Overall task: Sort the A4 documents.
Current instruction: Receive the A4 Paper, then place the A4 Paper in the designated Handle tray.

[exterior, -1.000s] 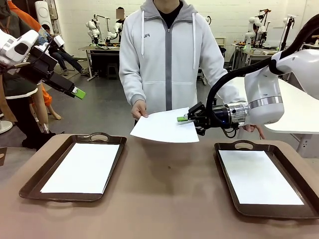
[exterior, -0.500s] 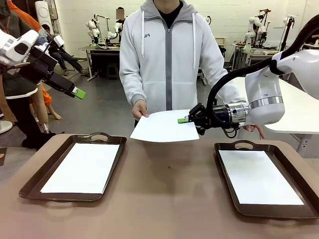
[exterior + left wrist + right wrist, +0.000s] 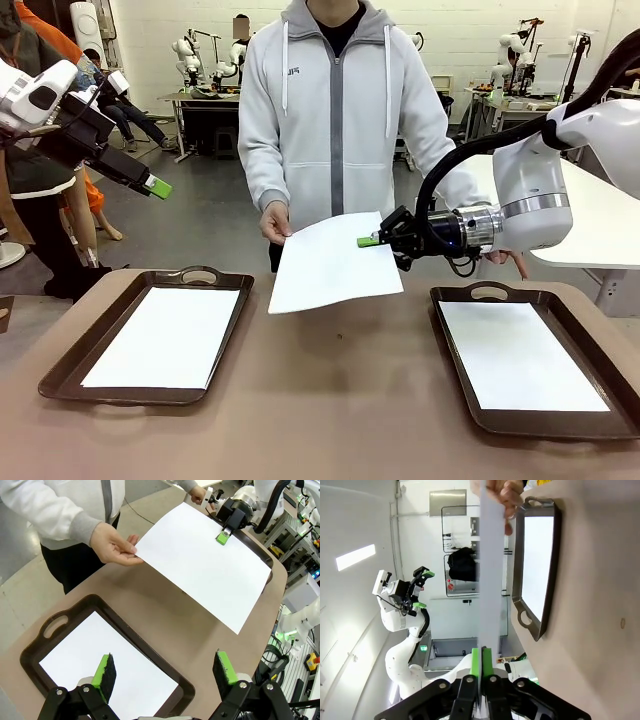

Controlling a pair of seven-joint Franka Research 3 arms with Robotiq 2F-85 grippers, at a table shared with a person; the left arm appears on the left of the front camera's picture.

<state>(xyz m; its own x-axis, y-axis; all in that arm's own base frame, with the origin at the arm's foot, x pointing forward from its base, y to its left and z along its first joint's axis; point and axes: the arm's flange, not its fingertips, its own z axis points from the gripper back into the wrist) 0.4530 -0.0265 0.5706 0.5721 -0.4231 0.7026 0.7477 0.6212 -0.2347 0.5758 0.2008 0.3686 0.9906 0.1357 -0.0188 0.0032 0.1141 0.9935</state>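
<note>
Over the middle of the table, between the two trays, a sheet of paper (image 3: 335, 263) hangs in the air, the person's hand (image 3: 276, 222) pinching its far-left corner and the right gripper (image 3: 370, 241) clenched on its right edge. The sheet slopes down toward the robot, and the right tray (image 3: 455, 345), already holding one sheet, is the nearer. The left gripper (image 3: 165, 672) hovers released over the left tray (image 3: 60, 630), well apart, so this one looks like the right arm's to carry.
</note>
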